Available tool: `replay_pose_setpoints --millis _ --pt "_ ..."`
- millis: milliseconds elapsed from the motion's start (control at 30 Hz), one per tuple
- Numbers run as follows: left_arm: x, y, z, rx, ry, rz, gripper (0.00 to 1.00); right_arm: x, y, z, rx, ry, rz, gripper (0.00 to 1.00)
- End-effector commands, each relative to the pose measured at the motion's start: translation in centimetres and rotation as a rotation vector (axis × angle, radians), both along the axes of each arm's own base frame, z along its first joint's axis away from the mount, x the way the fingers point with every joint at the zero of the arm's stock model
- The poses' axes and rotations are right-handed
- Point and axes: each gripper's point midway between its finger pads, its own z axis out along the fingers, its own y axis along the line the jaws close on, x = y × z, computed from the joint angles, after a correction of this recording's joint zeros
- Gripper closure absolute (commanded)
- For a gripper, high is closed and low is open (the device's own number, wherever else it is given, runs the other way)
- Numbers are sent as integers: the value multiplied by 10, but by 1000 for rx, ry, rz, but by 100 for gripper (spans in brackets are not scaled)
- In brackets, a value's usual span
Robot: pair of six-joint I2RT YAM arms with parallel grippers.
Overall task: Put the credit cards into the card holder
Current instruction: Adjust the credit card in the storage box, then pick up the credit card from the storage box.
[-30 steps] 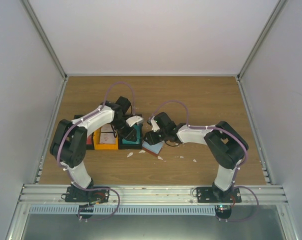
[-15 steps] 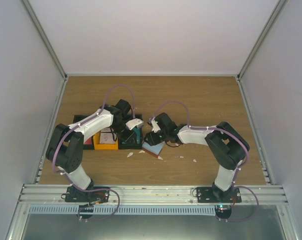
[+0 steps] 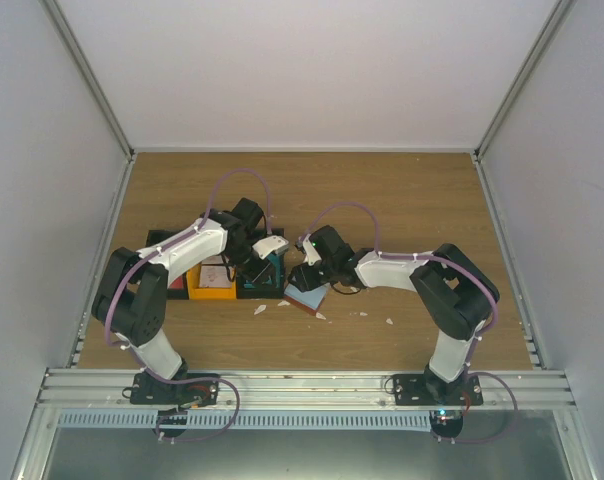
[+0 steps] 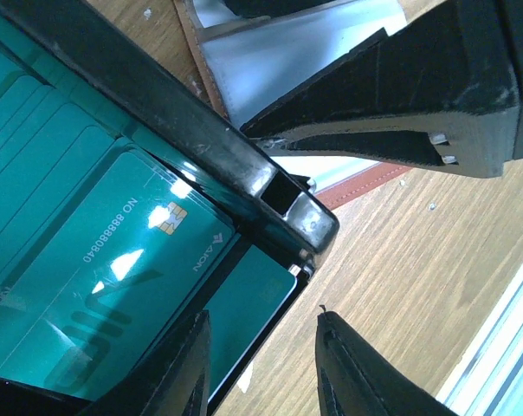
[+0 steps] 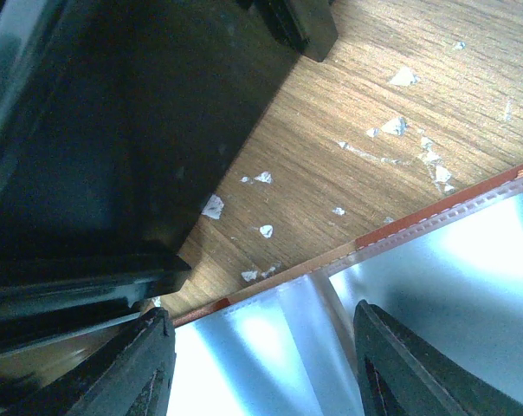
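Note:
Teal credit cards (image 4: 114,260) lie stacked in a black bin (image 4: 201,147); they also show in the top view (image 3: 263,272). My left gripper (image 4: 261,368) is open just above the bin's corner, with one teal card's edge (image 4: 253,303) under the gap and nothing held. The card holder (image 3: 307,295) lies open on the table, with clear sleeves (image 5: 270,347) and a reddish-brown edge (image 5: 469,204). My right gripper (image 5: 266,364) is open right over the sleeves and empty. In the top view the left gripper (image 3: 269,262) and right gripper (image 3: 304,276) are close together.
An orange bin (image 3: 212,280) with whitish cards and another black bin (image 3: 167,272) stand left of the teal-card bin. Tiny white scraps (image 5: 261,230) lie on the wood near the holder and further right (image 3: 389,322). Grey walls enclose the table.
The left arm's elbow has moved a little left and its gripper has shifted slightly over the teal-card bin. The right arm has hardly moved.

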Motion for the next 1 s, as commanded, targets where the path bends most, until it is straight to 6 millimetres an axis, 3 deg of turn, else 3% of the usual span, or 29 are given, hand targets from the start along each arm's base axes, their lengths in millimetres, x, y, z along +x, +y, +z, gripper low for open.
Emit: replay_pose_setpoints --millis 0,267,433,700,967 --pt "0 0 -7 27 -14 -29 64 -23 -22 -26 -90 101 -12 42" --pt "-10 -5 -13 34 -35 -107 66 -25 -25 -29 -100 107 -16 42" --pt "-8 -6 -12 27 -80 -140 80 -25 -27 -29 -105 103 -21 42" --pt "7 -7 13 11 -231 -172 94 -22 -27 -25 -99 91 -38 42" --pt "23 -3 43 37 -347 -136 100 -17 -27 -9 -73 55 -66 42"
